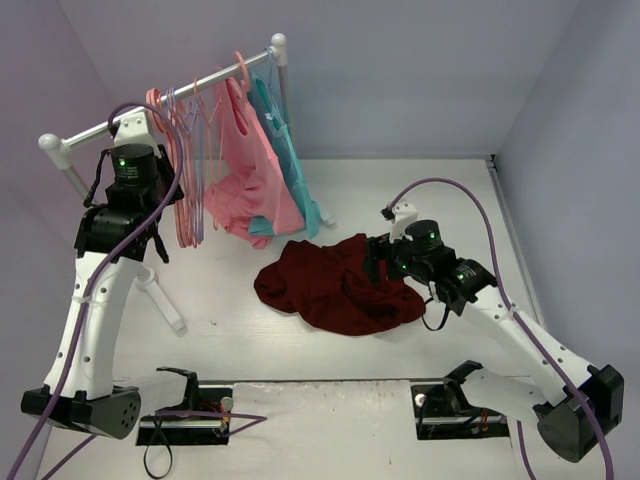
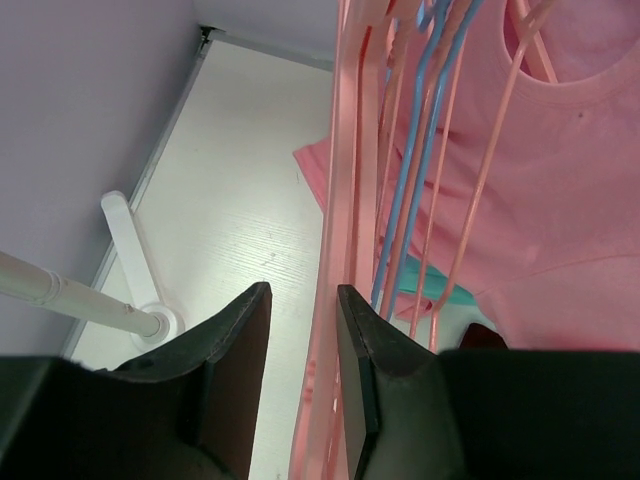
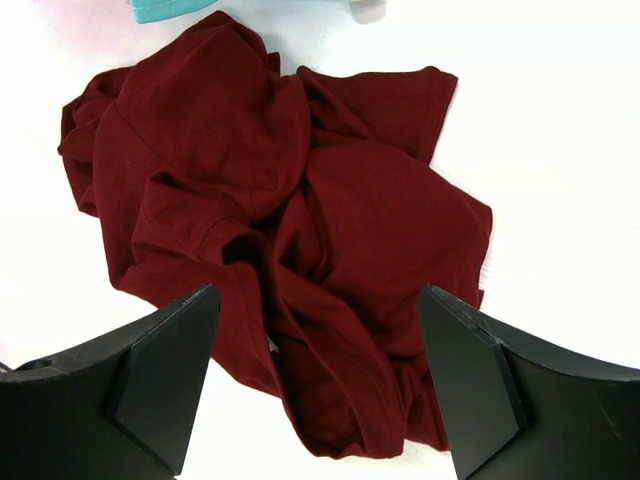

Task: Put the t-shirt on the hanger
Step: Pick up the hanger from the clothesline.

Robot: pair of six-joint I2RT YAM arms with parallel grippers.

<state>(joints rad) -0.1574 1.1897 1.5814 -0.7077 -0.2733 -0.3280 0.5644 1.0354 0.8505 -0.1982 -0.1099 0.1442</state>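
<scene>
The t-shirt (image 1: 335, 285) lies crumpled in a heap on the worktop (image 1: 250, 340), right of centre and just in front of the rack (image 1: 170, 100). In the right wrist view it (image 3: 300, 220) is bunched into deep folds, with one sleeve or hem spread toward the upper right.

The right gripper (image 1: 378, 258) hangs at the shirt's right edge. From its own camera, the right gripper (image 3: 318, 292) has its jaws spread wide with the fabric below and between them. The jaws hold nothing, and I cannot tell whether the fingertips touch the cloth.

The left gripper (image 2: 303, 295) is raised at the left end of the rack, among the hangers there. Its jaws stand apart with a narrow gap. The hanger (image 2: 340, 180) runs down through that gap, close against the inner face of the finger on the right of the view. Whether that finger presses on it cannot be made out, and the jaws are not clamped on it.

Beside the hanger hang more thin hangers (image 2: 425, 150), some blue and some pink. A pink top (image 1: 250, 180) hangs further along the rail, with a teal top (image 1: 298, 185) behind it, and the teal hem reaches down near the t-shirt. The rack's white foot (image 2: 125, 240) rests on the worktop below the left gripper.
</scene>
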